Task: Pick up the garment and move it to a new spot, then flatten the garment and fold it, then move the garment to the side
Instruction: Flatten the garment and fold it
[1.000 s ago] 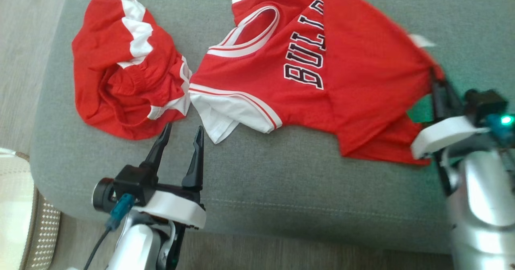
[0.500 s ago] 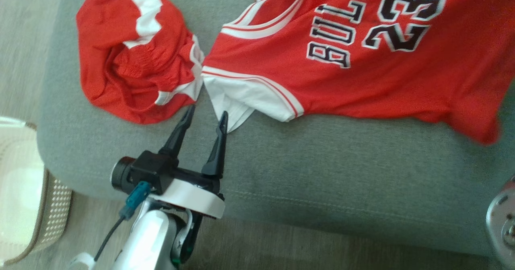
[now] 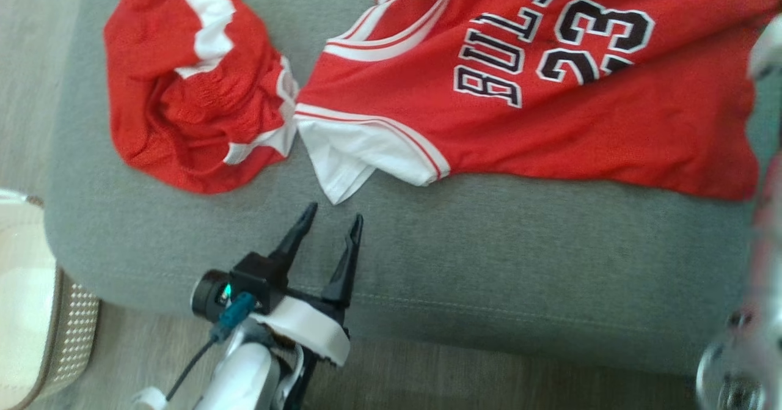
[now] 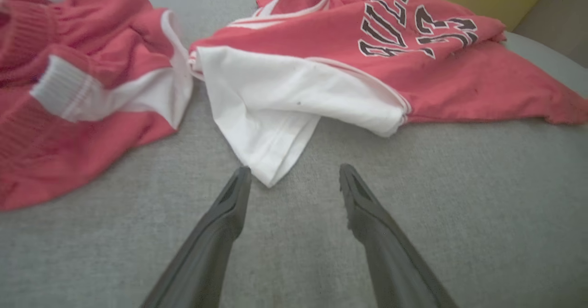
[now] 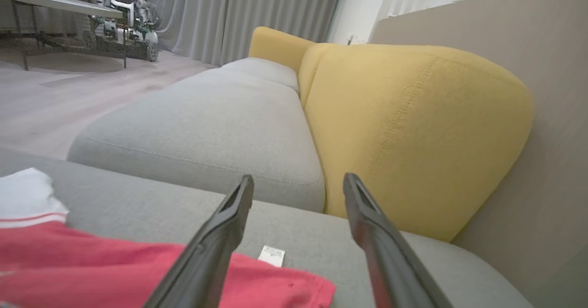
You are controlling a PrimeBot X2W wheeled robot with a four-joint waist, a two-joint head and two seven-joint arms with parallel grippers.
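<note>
The left gripper (image 3: pixel 335 212) hovers low over the grey fabric sofa seat (image 3: pixel 489 275) with its two dark fingers spread wide and nothing between them; in its wrist view the tips flank the pointed corner of the white sleeve (image 4: pixel 275 110), and whether they touch it cannot be told. That sleeve belongs to the red short-sleeved basketball jersey (image 3: pixel 550 123), which lies front up and mostly spread across the far part of the seat, neck toward the robot's left. Black, white-edged lettering and the number 23 run across its chest, white and red bands trim the round neckline, and the near sleeve is folded in loose layers. Touching the jersey's shoulder lies a crumpled red-and-white garment (image 3: pixel 189 104) with a ribbed white band. The right gripper (image 5: pixel 298 179) is likewise spread and empty, pointing over the jersey's red edge, where a small white label (image 5: pixel 272 255) pokes out. Beyond it stands a yellow sofa back cushion (image 5: pixel 404 129). A pale perforated basket (image 3: pixel 36 336) stands on the floor by the seat's left corner
</note>
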